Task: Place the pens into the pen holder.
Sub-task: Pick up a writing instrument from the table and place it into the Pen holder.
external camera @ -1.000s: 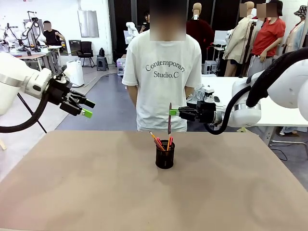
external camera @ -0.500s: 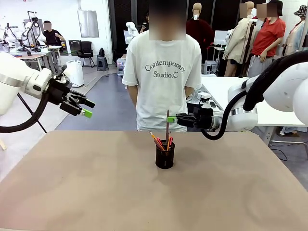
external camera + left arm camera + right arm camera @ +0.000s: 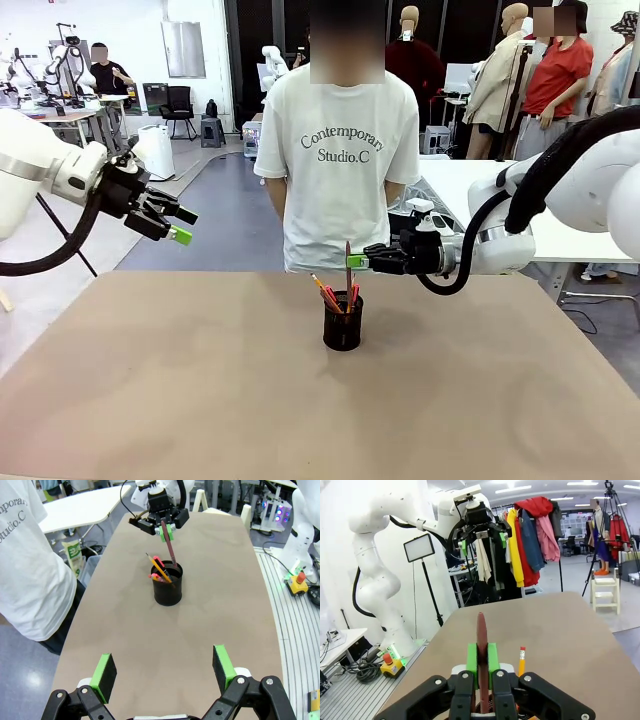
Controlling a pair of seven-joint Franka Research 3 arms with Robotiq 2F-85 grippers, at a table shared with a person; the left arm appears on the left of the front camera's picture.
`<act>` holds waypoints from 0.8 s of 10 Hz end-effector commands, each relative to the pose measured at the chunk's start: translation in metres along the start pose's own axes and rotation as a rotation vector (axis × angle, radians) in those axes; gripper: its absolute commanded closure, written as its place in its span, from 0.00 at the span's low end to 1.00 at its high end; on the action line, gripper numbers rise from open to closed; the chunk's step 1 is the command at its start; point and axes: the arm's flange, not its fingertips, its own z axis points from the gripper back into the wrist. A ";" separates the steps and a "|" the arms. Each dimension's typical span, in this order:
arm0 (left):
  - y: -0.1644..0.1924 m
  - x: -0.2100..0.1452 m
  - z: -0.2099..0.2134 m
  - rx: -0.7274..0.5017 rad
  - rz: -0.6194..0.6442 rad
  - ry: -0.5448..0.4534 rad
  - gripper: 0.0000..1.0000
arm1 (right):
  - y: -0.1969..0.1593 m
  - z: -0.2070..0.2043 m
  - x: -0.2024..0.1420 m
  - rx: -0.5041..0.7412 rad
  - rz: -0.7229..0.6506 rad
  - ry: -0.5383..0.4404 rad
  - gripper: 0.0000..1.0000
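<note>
Open brown table (image 3: 150, 400) all round the pen holder (image 3: 342, 322): nothing lying left, right or in front. Straight above its mouth the way is blocked, the right gripper (image 3: 357, 262) clamping the maroon pen (image 3: 348, 268) there. A person (image 3: 338, 150) stands just behind.

The tabletop (image 3: 180, 390) looked matt and brown, smooth like paper or felt. The holder (image 3: 342, 322) was black wire mesh, metal by its look, with a solid rim. The maroon pen (image 3: 481, 645) had a dull sheen; the pencil (image 3: 521, 662) looked like painted wood. Each tool (image 3: 165, 672) was matt black plastic with green rubbery pads (image 3: 106, 671). The arms (image 3: 40, 160) were glossy white
</note>
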 end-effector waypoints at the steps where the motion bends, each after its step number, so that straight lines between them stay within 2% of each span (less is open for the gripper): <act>1: -0.001 0.001 0.001 -0.002 0.006 0.000 0.00 | 0.003 0.000 -0.001 0.025 0.004 0.002 0.61; 4: -0.001 0.001 0.001 -0.002 0.006 0.000 0.00 | 0.004 0.001 -0.001 0.019 0.011 0.003 0.03; 5: -0.001 0.001 0.001 -0.002 0.006 0.000 0.00 | 0.003 0.003 0.001 0.018 0.013 0.007 0.00; 8: -0.001 0.001 0.001 -0.002 0.006 0.000 0.00 | 0.004 0.004 0.003 0.014 0.016 0.022 0.00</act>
